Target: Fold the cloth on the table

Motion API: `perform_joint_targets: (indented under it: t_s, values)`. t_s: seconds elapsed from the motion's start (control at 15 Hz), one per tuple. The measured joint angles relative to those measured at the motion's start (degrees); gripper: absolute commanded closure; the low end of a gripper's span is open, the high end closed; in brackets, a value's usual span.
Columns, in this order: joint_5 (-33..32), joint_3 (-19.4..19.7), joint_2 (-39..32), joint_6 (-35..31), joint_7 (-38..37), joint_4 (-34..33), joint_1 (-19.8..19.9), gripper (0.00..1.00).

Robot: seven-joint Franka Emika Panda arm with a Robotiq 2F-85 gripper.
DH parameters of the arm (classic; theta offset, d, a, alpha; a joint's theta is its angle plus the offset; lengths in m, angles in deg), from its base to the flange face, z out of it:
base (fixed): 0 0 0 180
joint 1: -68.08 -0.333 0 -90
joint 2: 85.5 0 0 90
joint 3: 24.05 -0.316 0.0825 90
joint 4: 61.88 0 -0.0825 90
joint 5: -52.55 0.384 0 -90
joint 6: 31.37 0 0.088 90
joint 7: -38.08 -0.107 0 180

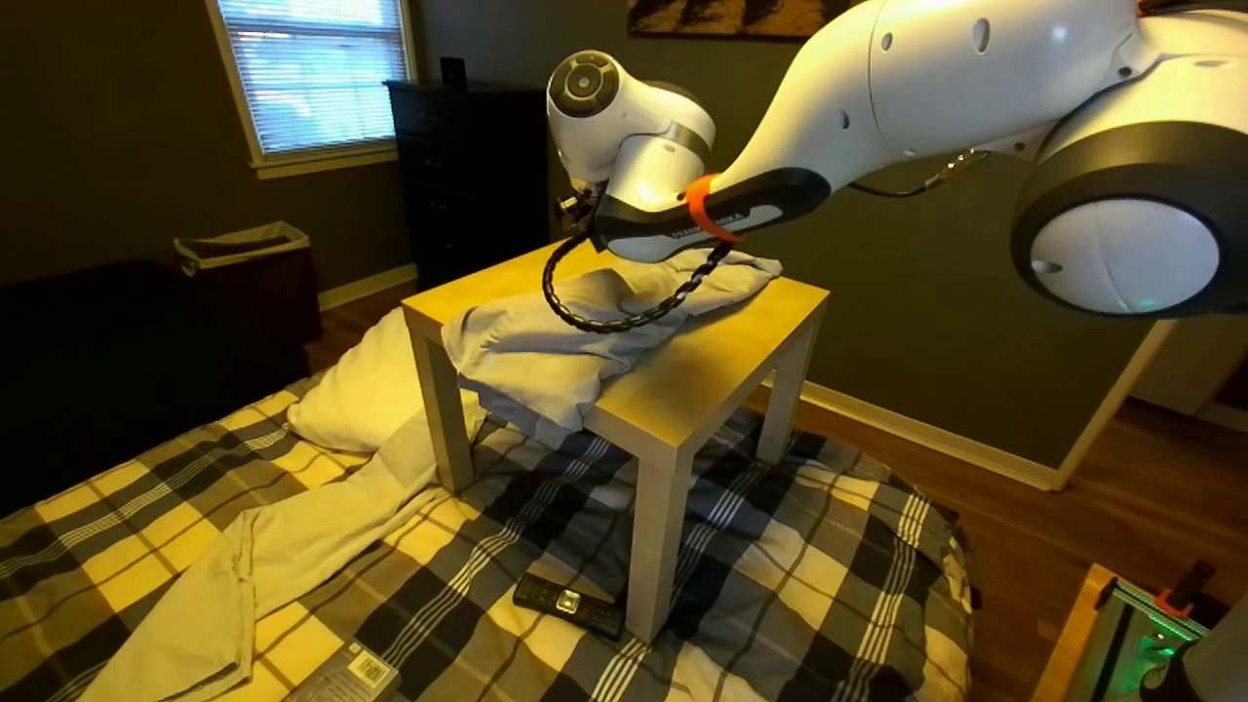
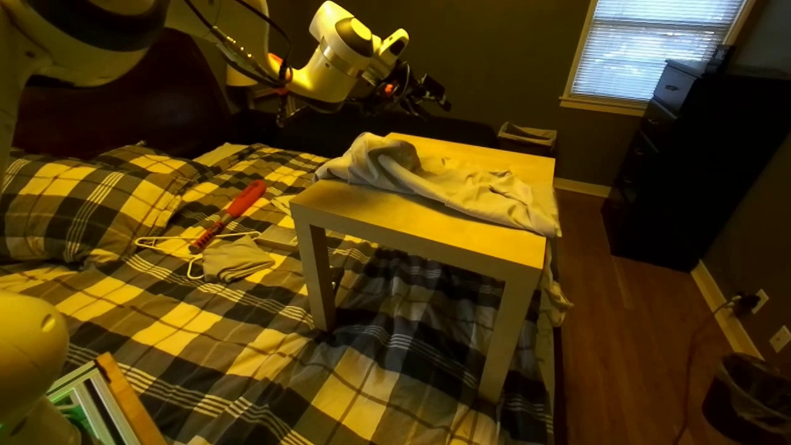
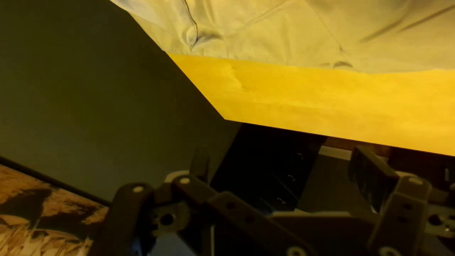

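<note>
Hanging higher than the yellow-topped table point(image 2: 395, 213), your gripper point(image 3: 282, 156) stands with its two fingers spread wide, apart from the pale cloth point(image 2: 457, 185). Before you, the cloth lies bunched and wrinkled across the tabletop in both exterior views, spilling over one edge, with bare yellow surface on either side. Your wrist view catches its creased border beside a strip of that surface. In an exterior view, your white arm point(image 1: 877, 88) partly screens the cloth. Under the table legs spreads a plaid blanket point(image 1: 829, 546), where a black remote control point(image 1: 570, 603) lies just beside one leg and a cream pillow-like bundle point(image 1: 361, 395) rests near another. In the background, a dark cabinet point(image 2: 710, 167) stands beside a window point(image 2: 655, 49).
</note>
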Motion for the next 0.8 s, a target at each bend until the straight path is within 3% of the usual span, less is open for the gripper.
perform_joint_targets:
  t_s: [0.27,0.8]
  values:
    - [-1.72,-5.31,1.41,3.92,0.68,-0.85,2.95,0.00]
    - [0.41,-22.50,1.40,32.83,5.89,-11.08,16.37,0.00]
